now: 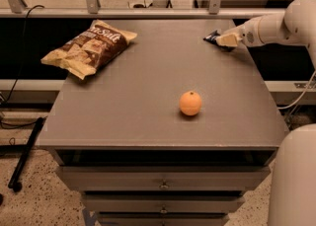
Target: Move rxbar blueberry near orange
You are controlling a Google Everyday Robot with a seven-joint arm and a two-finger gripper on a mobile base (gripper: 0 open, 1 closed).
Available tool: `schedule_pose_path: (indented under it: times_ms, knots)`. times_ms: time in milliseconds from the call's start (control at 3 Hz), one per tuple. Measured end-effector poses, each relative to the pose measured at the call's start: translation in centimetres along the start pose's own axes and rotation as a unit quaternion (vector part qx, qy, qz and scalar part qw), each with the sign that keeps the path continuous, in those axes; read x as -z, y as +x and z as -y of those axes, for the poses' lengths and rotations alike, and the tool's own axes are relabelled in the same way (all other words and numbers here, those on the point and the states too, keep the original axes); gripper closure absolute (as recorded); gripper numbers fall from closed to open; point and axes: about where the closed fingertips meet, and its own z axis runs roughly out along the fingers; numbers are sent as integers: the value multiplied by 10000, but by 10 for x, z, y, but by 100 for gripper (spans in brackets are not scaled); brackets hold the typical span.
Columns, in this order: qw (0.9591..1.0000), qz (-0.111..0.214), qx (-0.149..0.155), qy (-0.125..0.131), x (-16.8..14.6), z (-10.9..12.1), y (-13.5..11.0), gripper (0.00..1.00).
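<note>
The rxbar blueberry (pixel 212 36) is a dark navy wrapper lying at the far right of the grey table top (pixel 148 82); only its left end and near edge show, and the rest is hidden behind my gripper. My gripper (pixel 226 39) reaches in from the right on a white arm and sits right over the bar at table level. The orange (pixel 190 103) is a small round fruit resting near the front centre-right of the table, well in front of the bar and the gripper.
A brown-and-cream chip bag (pixel 91 47) lies at the far left of the table. A metal rail (pixel 148 12) runs behind the table. The table's right edge is close beside the bar. Drawers (pixel 163 183) sit below the front edge. A white robot body (pixel 296 180) stands at bottom right.
</note>
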Motion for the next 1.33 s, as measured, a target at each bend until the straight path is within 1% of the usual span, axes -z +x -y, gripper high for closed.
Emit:
schedule_pose_path:
  times_ms: [333,667,1000,1333]
  knots:
    - [9999,69,20,-82,0,-7,-7,96]
    - [9996,184,73,-180,2,-18,-20,100]
    - [9991,311,112,-274,4,-29,-32,100]
    - [9973,490,124,-524,5,-52,-45,100]
